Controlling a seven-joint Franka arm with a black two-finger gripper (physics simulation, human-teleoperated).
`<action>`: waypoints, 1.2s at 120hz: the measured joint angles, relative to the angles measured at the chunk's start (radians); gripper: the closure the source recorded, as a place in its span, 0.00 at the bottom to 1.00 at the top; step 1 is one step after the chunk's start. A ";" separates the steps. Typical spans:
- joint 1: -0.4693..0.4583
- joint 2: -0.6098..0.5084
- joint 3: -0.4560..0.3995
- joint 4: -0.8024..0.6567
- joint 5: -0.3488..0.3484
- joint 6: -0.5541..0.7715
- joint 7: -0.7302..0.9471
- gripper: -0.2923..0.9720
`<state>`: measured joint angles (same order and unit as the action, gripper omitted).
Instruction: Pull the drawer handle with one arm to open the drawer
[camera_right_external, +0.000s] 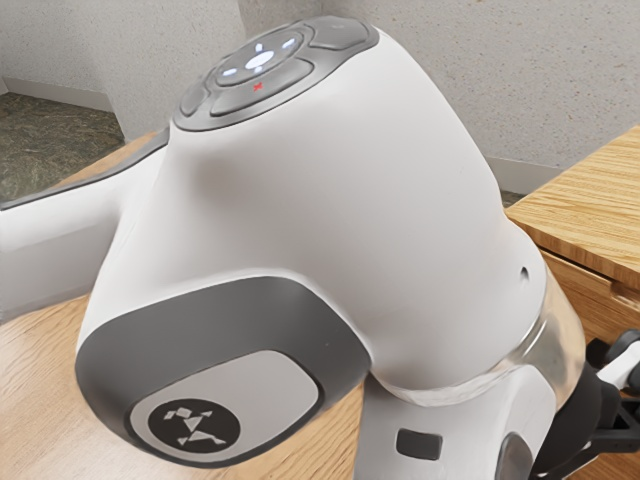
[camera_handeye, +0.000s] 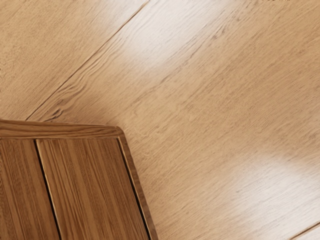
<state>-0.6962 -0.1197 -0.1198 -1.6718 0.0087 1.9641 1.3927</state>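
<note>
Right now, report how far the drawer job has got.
Done: nothing I can confirm. In hand: the arm reaches toward the wooden cabinet, with the wrist camera over the table beside the cabinet's corner. Left: grip the handle, pull the drawer.

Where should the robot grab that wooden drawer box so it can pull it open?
Probably at the front, not the top. The cabinet has a flat, smooth top with nothing to hook, while its front face below the overhanging edge shows a drawer seam. The handle is hidden, likely behind the arm, so come straight at that front face, level with the seam.
</note>
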 joint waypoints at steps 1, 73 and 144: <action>0.000 0.000 0.000 0.000 -0.001 0.001 0.002 0.23; 0.025 0.021 0.006 -0.022 0.005 0.035 -0.066 0.23; 0.061 0.063 0.009 -0.086 0.061 0.166 -0.205 0.23</action>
<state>-0.6354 -0.0564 -0.1107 -1.7580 0.0692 2.1303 1.1881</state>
